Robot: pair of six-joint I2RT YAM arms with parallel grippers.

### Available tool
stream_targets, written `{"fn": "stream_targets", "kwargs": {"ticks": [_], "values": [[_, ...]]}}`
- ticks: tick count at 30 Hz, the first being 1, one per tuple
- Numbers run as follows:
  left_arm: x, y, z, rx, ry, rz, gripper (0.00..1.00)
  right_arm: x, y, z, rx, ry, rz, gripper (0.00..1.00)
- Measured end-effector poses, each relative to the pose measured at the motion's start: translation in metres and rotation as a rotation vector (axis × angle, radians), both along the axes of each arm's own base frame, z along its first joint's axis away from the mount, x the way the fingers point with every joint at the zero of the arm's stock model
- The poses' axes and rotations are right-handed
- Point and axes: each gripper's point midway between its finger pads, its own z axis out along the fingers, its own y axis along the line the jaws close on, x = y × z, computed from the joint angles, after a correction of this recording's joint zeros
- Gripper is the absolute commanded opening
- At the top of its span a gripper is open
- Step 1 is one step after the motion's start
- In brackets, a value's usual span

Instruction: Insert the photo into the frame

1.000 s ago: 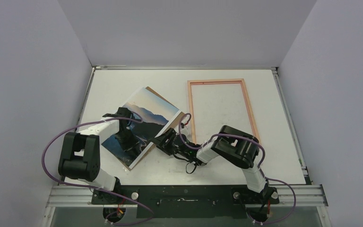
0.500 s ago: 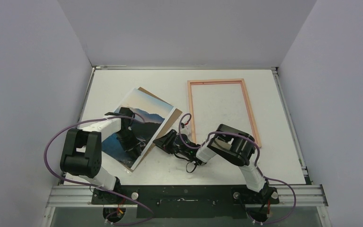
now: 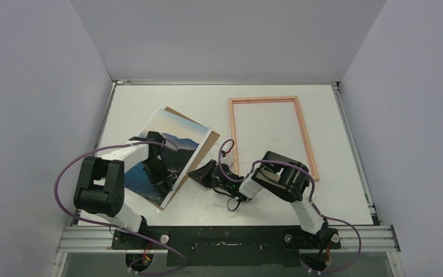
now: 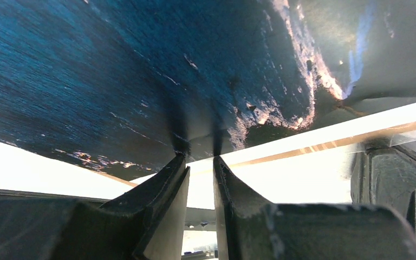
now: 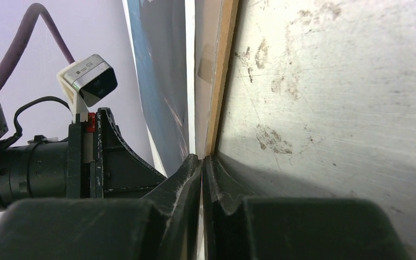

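1. Photo was found lower and flatter than a second before. Its raised right side had been let down onto the brown backing board, and the sheet had been swung slightly toward the left of the counter.
2. The right tool had been drawn in from about half open to a hairline slit. In its wrist view the tips were set at the seam where the photo's edge met the board's edge. Whether either edge was actually pinched could not be told.
3. The left tool was left as it had been: narrowly parted, its tips set against the printed face, with nothing seen clamped between them.
4. The frame was seen lying flat toward the far right of the counter, unfilled and well apart from the photo.
5. The task was judged to be barely advanced, since the photo was not yet freed from the board. The closing was judged to be an attempt on the photo's edge, so that it could be peeled off and carried across. That hold would need to be confirmed before any lift.
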Motion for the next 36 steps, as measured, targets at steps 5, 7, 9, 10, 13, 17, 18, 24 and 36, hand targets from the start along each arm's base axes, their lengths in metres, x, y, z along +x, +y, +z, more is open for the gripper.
{"fn": "stream_targets", "kwargs": {"ticks": [5,7,9,10,13,17,18,24,36], "values": [[0.0,0.0,0.002,0.003,0.0,-0.003,0.25,-0.001,0.0,-0.001,0.001,0.005,0.002,0.0],[0.0,0.0,0.003,0.008,-0.001,-0.01,0.3,0.0,0.0,-0.002,0.0,0.005,0.001,0.0],[0.002,0.002,0.006,0.022,-0.009,-0.023,0.37,0.0,-0.001,-0.002,-0.006,0.006,0.002,0.0],[0.005,0.004,0.009,0.031,-0.018,-0.031,0.4,-0.001,-0.001,-0.002,-0.014,0.009,0.004,0.0],[0.021,0.006,0.026,0.047,-0.074,-0.048,0.48,-0.005,-0.006,0.003,-0.055,0.021,0.027,0.0],[0.048,0.004,0.064,0.044,-0.203,-0.067,0.53,-0.01,-0.017,0.025,-0.129,0.016,0.067,0.0],[0.055,0.004,0.074,0.043,-0.238,-0.072,0.54,-0.011,-0.02,0.029,-0.151,0.016,0.078,0.0],[0.076,0.004,0.106,0.036,-0.352,-0.096,0.6,-0.013,-0.038,0.068,-0.294,0.001,0.131,0.0],[0.102,-0.004,0.103,0.009,-0.343,-0.162,0.66,-0.014,-0.103,0.085,-0.606,0.072,0.2,0.0]]}}
